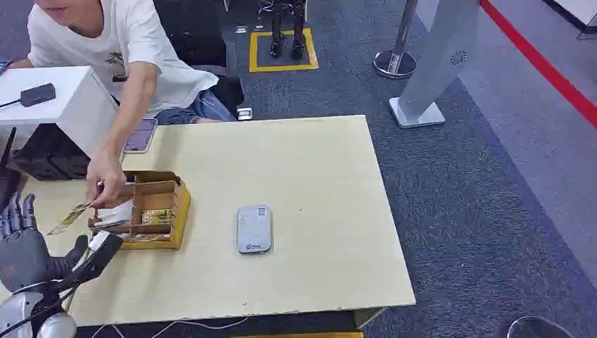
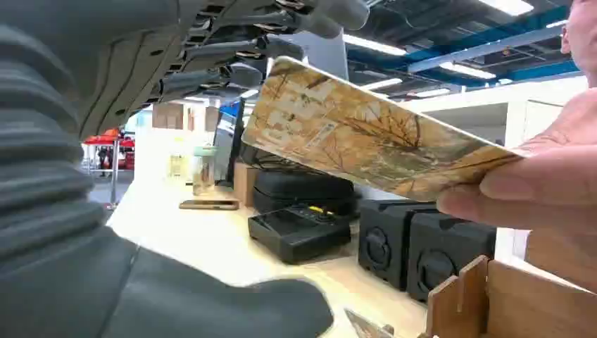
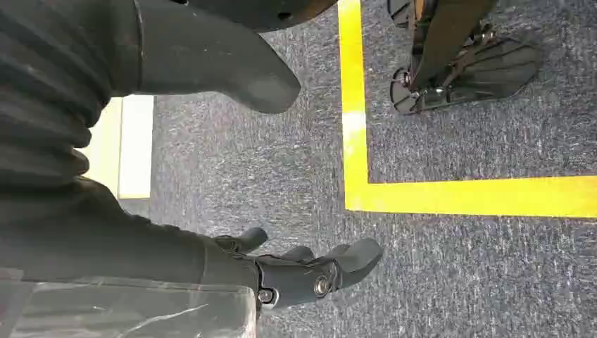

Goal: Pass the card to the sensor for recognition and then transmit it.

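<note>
While the left hand [image 1: 21, 243] moves at the near corner of the worktop [image 1: 310, 176] with fingers spread and grasping nothing, a person's hand [image 1: 105, 184] holds the card [image 1: 69, 219] just beyond its fingertips. The right hand [image 3: 310, 271] hangs over the floor, released. Risk, as a judgement: if the person lets go before the fingers close, the card drops. Count: one card offered, one wooden box [image 1: 155, 208] holding more cards, one sensor [image 1: 254, 229] farther right, one phone [image 1: 141, 135].
</note>
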Controlling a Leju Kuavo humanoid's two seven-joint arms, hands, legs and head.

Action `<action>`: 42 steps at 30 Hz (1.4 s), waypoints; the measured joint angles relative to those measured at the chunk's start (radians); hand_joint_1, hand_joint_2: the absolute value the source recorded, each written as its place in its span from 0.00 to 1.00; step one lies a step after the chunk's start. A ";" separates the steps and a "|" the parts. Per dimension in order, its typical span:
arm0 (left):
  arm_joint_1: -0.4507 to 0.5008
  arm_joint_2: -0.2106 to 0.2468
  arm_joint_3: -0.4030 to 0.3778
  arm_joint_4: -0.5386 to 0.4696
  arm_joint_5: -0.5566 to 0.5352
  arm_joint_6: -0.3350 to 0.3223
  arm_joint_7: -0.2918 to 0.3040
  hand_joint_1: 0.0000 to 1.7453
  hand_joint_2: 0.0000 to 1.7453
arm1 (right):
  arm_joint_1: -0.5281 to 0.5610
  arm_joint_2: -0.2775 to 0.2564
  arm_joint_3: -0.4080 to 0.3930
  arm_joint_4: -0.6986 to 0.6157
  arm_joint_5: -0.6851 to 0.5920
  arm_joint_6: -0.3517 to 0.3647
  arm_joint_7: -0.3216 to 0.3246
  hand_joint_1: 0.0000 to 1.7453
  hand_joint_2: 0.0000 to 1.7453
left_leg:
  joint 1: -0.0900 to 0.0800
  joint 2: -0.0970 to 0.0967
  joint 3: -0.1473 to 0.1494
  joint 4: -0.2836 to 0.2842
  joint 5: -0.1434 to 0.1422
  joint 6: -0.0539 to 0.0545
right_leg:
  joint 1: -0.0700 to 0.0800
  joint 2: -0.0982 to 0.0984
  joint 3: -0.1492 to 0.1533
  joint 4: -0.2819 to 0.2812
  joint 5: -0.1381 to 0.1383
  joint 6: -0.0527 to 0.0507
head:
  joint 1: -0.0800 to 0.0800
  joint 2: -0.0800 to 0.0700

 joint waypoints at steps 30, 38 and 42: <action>-0.222 -0.043 -0.347 0.037 0.084 -0.060 0.057 1.00 1.00 | -0.030 0.000 0.048 -0.007 0.054 0.003 0.038 0.00 1.00 | -0.001 -0.002 -0.004 0.002 0.003 0.002 | 0.000 -0.001 -0.001 0.000 0.003 0.002 | 0.002 0.000; -0.222 -0.043 -0.348 0.037 0.084 -0.058 0.056 0.00 1.00 | -0.030 0.000 0.048 -0.007 0.054 0.003 0.038 0.00 1.00 | -0.001 -0.002 -0.005 0.002 0.003 0.002 | 0.000 -0.001 -0.001 0.000 0.003 0.002 | 0.002 0.000; -0.217 -0.040 -0.348 0.027 0.086 -0.016 0.037 0.00 1.00 | -0.029 0.000 0.049 -0.007 0.055 0.003 0.035 0.00 1.00 | -0.001 -0.002 -0.005 0.002 0.003 0.002 | 0.000 -0.001 -0.001 0.000 0.003 0.002 | 0.002 0.000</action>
